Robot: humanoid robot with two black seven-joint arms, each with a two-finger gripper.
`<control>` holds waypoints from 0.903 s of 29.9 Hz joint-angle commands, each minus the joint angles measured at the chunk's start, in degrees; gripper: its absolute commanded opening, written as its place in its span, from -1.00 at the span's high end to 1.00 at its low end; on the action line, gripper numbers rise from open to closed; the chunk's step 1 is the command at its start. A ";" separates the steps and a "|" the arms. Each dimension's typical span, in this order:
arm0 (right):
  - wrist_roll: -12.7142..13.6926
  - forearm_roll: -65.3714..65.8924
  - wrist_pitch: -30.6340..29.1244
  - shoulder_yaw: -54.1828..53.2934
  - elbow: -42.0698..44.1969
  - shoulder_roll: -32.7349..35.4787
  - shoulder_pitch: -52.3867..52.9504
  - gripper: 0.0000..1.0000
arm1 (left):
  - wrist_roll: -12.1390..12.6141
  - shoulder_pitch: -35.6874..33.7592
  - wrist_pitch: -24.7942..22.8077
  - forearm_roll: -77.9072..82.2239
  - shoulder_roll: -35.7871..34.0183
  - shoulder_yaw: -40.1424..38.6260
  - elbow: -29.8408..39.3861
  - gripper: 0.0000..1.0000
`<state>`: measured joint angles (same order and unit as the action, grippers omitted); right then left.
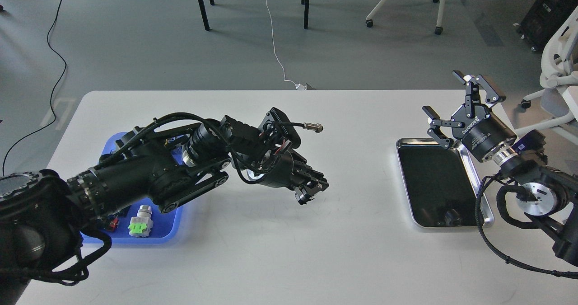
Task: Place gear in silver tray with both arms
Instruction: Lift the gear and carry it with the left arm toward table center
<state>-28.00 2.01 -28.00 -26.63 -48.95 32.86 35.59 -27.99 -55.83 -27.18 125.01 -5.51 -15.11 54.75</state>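
The silver tray [405,178] lies on the white table at the right, and its dark mirror floor holds nothing. My right gripper [456,110] is open wide and empty, hovering above the tray's far right corner. My left gripper [312,190] hangs over the middle of the table, pointing down and to the right, well left of the silver tray. Its dark fingers sit close together and I cannot tell them apart. No gear shows; I cannot tell whether one is between the left fingers.
A blue plastic tray [174,232] sits at the left, mostly hidden under my left arm. It holds a grey and green part [141,223] and a small red part [113,223]. A cable connector [314,127] sticks out above my left wrist.
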 commanded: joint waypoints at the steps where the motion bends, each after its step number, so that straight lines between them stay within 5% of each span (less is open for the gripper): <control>1: 0.00 0.01 0.00 0.00 -0.01 0.01 0.00 -0.99 | -0.01 -0.06 0.28 -0.01 4.97 1.57 -3.41 0.64; 12: 0.00 0.01 0.00 0.00 -0.01 1.68 0.00 -0.99 | -0.01 0.02 2.13 -0.01 5.51 4.21 -10.71 0.60; 27: 0.00 0.01 0.00 0.09 -0.01 1.68 -0.43 -0.99 | -0.01 0.02 2.66 -0.01 5.51 6.06 -10.36 0.54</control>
<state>-28.00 2.02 -28.00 -26.50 -48.96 34.55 35.25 -28.00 -55.74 -24.38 125.00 0.00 -9.08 44.25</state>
